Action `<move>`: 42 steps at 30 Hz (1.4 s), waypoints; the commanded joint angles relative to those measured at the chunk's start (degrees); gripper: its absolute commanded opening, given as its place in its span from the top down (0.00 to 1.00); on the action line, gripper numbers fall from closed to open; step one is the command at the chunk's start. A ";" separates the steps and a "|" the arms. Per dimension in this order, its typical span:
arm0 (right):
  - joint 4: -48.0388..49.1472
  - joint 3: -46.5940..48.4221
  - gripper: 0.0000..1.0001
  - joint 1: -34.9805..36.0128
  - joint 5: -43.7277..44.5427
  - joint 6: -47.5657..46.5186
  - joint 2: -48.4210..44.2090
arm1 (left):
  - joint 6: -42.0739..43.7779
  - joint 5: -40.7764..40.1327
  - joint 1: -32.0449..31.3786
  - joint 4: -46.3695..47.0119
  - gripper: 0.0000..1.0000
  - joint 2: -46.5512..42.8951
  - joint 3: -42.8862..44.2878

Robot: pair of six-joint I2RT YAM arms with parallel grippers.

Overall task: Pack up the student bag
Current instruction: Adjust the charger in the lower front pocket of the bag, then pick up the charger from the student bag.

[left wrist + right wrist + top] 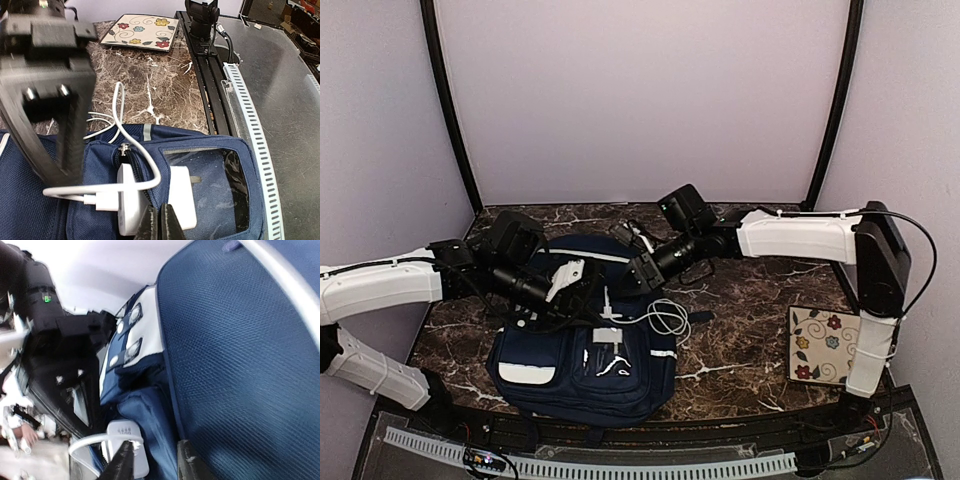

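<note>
The navy student bag [582,365] lies flat near the table's front edge, pockets up. A white charger [200,200] sits half inside an unzipped front pocket of the bag [210,145], and its white cable [120,115] loops out onto the marble. My left gripper [160,227] is shut on the pocket's zipper edge, right over the charger. My right gripper [155,462] is open, with a fold of the blue bag [240,350] between its fingers; the fingertips are clear of the charger [120,432] and cable. Both grippers [570,290] [625,275] meet over the bag's upper half.
A square floral-patterned tile [825,345] lies on the marble at the right, beside the right arm's base [202,15]. A black and perforated white rail [250,130] runs along the near edge. The cable [665,318] coils right of the bag.
</note>
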 commanded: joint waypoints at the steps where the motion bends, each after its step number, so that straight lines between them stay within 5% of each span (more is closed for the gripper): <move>1: 3.44 -0.15 0.76 3.17 -5.71 1.31 1.91 | 1.32 -1.76 0.31 3.44 1.00 -1.68 0.74; 8: -7.73 -2.30 0.93 7.82 -14.01 -11.47 3.09 | 2.16 -1.76 0.40 3.25 1.00 -0.31 3.90; 13: -27.46 2.74 0.98 9.75 -16.44 -27.45 7.97 | 1.83 -0.91 0.49 5.37 1.00 -1.30 4.53; 16: -40.31 8.45 0.97 9.94 -15.81 -38.32 12.24 | 1.96 -1.27 0.56 5.59 1.00 -1.25 4.96; 19: -45.18 14.45 0.85 9.49 -11.33 -41.26 14.90 | 1.90 -1.18 0.58 4.04 1.00 0.13 4.63; 22: -32.84 13.09 0.67 6.42 -8.70 -30.92 9.89 | 2.06 -1.03 0.58 2.46 1.00 0.28 2.34; 29: 0.32 -4.03 0.44 -2.68 1.20 -2.00 -12.45 | 2.09 -0.99 0.54 0.48 1.00 -2.36 -3.00; 36: -4.01 -21.38 0.29 -6.70 30.45 10.04 -22.44 | 1.85 -0.88 0.66 1.93 1.00 -2.32 -3.54; 42: 4.63 -31.21 0.16 -6.85 28.98 14.05 -17.95 | 2.40 -0.95 0.63 1.04 1.00 -2.09 -2.43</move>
